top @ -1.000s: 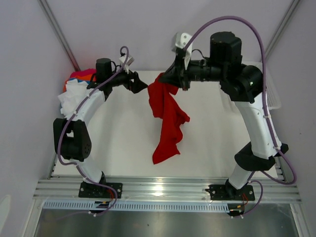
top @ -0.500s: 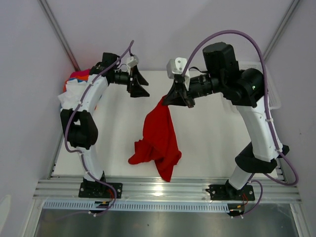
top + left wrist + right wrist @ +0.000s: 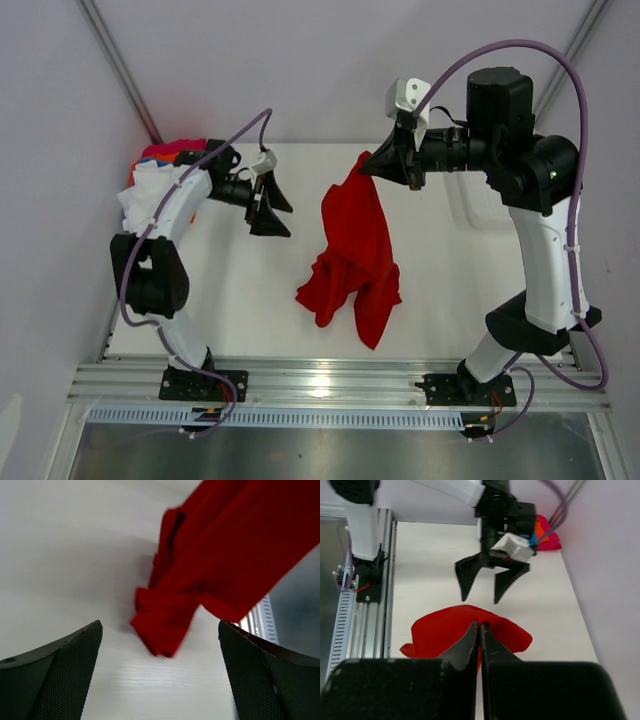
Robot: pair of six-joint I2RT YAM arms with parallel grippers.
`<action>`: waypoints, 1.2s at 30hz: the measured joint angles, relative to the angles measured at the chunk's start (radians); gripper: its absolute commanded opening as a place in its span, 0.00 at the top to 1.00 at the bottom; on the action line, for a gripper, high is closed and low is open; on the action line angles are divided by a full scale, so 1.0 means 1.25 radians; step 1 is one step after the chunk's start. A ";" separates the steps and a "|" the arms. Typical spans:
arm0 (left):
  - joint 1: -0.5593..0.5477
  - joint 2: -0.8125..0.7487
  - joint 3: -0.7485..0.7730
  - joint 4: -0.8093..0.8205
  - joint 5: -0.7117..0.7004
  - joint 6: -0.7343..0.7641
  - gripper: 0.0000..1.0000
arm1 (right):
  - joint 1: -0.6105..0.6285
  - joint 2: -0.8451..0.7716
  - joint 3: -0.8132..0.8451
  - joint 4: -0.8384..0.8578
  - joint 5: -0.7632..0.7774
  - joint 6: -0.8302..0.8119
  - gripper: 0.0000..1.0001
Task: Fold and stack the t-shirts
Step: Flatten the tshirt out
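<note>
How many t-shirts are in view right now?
5 visible. The red t-shirt hangs from the right gripper. A white t-shirt, pink t-shirt, orange t-shirt and blue t-shirt are heaped at the far-left corner of the table; more may be hidden underneath.

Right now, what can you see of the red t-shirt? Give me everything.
The red t-shirt is plain bright red soft cloth, with no print visible. It hangs bunched and creased from one pinched spot at its top, where the right gripper is shut on it. Its lower folds look crumpled on the white table, with one tail toward the near edge. The open left gripper is beside it, not touching.
</note>
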 measured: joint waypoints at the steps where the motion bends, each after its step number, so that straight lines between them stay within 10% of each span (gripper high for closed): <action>1: 0.000 -0.036 -0.057 0.034 -0.020 -0.047 0.01 | -0.005 0.001 0.000 0.008 0.005 0.006 1.00; 8: -0.072 -0.344 -0.439 0.410 -0.274 -0.382 0.01 | -0.030 0.019 -0.001 0.066 0.023 0.043 1.00; 21: -0.247 -0.322 -0.485 0.674 -0.461 -0.518 0.01 | -0.030 0.038 -0.001 0.106 0.042 0.082 1.00; 36: -0.177 -0.357 -0.497 0.682 -0.559 -0.506 0.01 | -0.030 0.038 -0.010 0.108 0.058 0.083 1.00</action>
